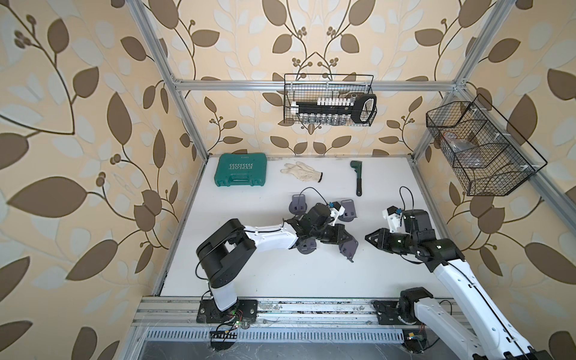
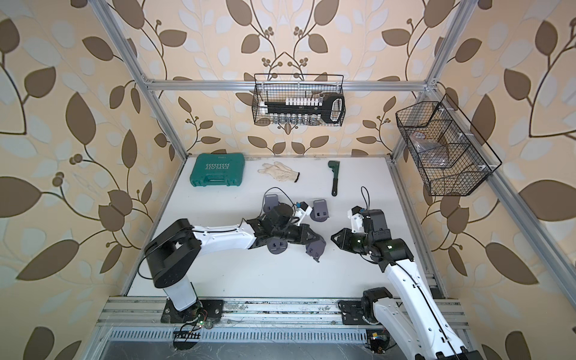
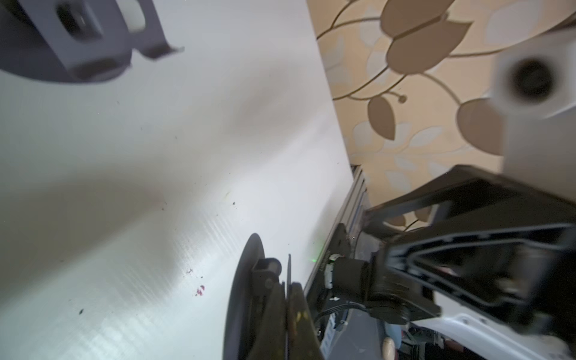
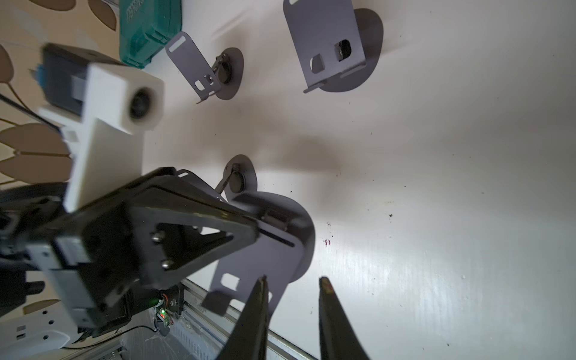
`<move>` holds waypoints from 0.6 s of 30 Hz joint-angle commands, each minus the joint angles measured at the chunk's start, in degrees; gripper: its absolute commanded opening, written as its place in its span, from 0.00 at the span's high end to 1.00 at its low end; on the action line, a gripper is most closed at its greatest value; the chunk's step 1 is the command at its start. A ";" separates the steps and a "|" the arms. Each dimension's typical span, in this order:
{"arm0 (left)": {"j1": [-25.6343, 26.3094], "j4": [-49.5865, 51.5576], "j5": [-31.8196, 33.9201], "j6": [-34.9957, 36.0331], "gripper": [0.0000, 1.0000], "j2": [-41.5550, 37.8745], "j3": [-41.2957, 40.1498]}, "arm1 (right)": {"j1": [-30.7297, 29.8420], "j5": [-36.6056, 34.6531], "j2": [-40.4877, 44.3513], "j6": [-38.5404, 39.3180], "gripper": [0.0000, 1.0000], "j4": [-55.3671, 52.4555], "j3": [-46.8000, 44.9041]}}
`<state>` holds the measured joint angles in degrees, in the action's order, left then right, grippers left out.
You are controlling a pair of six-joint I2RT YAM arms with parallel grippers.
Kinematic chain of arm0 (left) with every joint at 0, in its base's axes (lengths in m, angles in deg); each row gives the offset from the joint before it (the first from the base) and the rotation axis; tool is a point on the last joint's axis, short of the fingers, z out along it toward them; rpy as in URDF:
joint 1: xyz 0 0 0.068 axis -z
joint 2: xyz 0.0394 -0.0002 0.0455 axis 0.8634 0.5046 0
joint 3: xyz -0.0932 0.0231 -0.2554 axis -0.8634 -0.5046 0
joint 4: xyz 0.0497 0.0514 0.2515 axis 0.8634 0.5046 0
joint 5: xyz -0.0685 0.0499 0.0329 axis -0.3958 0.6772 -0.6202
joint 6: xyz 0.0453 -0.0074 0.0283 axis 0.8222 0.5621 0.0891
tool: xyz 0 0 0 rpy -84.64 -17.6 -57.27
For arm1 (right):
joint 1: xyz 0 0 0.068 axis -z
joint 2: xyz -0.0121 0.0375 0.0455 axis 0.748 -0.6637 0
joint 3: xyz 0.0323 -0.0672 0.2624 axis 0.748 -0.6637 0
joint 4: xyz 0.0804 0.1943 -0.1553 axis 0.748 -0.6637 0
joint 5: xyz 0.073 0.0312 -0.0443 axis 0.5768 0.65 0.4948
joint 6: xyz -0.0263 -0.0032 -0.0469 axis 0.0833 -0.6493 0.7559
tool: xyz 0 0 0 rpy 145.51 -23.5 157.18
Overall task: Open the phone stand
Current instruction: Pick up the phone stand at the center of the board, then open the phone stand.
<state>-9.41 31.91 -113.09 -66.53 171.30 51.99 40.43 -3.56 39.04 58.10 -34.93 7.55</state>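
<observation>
Start on your left. The left gripper [image 1: 340, 239] is clamped shut on the phone stand [image 1: 349, 249] and pinches it close to the hinge. It holds the stand broad face up near the middle of the table [image 1: 280, 274]. You cannot tell from these views whether the stand rests on the surface.

From that grip, the stand's long axis runs toward the front rail [image 1: 311, 307]. The round base [image 4: 296, 218] sits at the gripped end. The back plate [image 4: 249, 268] reaches forward and ends in its bent lip [image 4: 215, 304].

Further right, across a short stretch of bare table, the right gripper [image 1: 367, 238] points straight at the stand. Its jaws are a narrow way apart and hold nothing. It is near the stand but not touching it in both top views. The stand lies to that gripper's left, with the plate's free end slightly forward of its tips.

To my reading, the opening move belongs to your right arm. It is the only free one, and it faces the plate's flat side. You would bring it left onto the free end and swing the plate away from the base.

Three more stands [image 1: 307, 247] lie behind and beside the left arm. None of them is in the way.
</observation>
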 commanded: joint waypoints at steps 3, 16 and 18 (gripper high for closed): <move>-2.49 -1.53 -0.03 -7.04 1.00 -12.91 -1.52 | 0.83 12.34 3.46 -3.23 0.75 2.03 2.88; -4.05 -3.11 3.89 -15.04 1.00 -30.41 -9.94 | 0.64 21.73 20.14 -34.72 0.72 40.22 -11.75; -4.05 -3.16 4.33 -15.14 1.00 -31.28 -10.53 | 0.46 22.77 19.75 -36.02 0.72 42.32 -12.48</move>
<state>-12.93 30.69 -110.83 -80.52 143.11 41.52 41.04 17.12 58.47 29.23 -1.99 -3.62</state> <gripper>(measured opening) 0.049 0.280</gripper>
